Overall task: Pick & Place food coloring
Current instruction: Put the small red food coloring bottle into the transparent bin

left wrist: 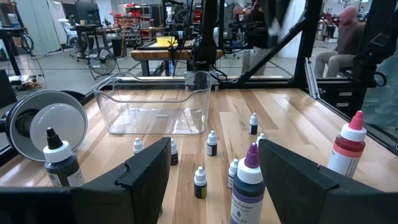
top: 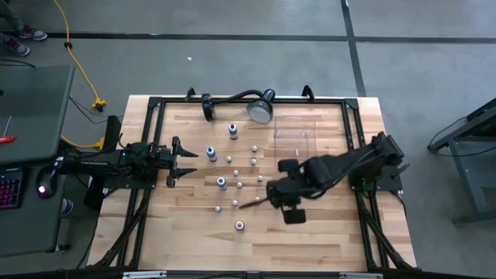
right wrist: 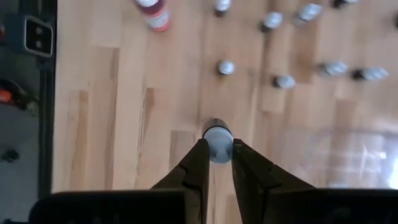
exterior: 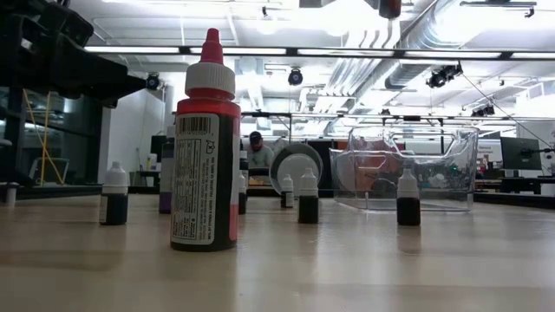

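The right pincer (right wrist: pixel 216 154) grips a small white-capped dropper bottle (right wrist: pixel 217 137) above the wooden desk (right wrist: pixel 124 124); the left pincer (top: pixel 184 161) waits wide open, empty.

— What's the surface I'm working over?

— A light butcher-block wooden table (top: pixel 186 232) inside a black frame (top: pixel 152 139). I see small white-capped dropper bottles (top: pixel 222 183) standing scattered ahead of the left gripper (top: pixel 180 161), the red-bodied one (top: pixel 239 225) nearest the front edge.

— Anything else on the wood?

— A clear plastic tray (top: pixel 294 136) beyond the right gripper (top: pixel 246 204), toward the back, and just beside it a round silver lamp head (top: pixel 260 109) on its black gooseneck (top: pixel 232 98).
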Controlling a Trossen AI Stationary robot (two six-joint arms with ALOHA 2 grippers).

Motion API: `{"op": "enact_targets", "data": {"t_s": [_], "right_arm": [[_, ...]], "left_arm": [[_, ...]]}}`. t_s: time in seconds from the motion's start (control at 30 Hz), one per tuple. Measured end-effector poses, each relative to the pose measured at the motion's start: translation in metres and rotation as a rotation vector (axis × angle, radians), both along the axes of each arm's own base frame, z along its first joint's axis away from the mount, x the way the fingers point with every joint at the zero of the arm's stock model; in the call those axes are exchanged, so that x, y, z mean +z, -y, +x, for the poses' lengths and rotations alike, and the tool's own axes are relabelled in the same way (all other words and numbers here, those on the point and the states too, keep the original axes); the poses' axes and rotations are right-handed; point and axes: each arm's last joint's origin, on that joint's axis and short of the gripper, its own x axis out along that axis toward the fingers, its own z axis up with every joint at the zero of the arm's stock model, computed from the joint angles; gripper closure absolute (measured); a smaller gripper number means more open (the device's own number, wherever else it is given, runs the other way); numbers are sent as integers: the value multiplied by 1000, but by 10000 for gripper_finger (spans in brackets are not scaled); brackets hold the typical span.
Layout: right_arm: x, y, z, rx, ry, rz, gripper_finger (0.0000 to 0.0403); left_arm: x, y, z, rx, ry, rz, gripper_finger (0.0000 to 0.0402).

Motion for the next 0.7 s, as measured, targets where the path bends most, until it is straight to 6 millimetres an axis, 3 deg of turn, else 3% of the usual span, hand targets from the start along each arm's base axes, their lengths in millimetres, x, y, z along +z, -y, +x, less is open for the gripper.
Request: {"op": "enact_targets", "data": {"t_s": [0.23,0.7], "right_arm": [[29,36,-8,-251,-24,50,353],[28,105,-1,-631,-20,95,353]], "left_arm": [[0,0,0,0,0,0,163],[0,0,0,0,0,0,163]]}}
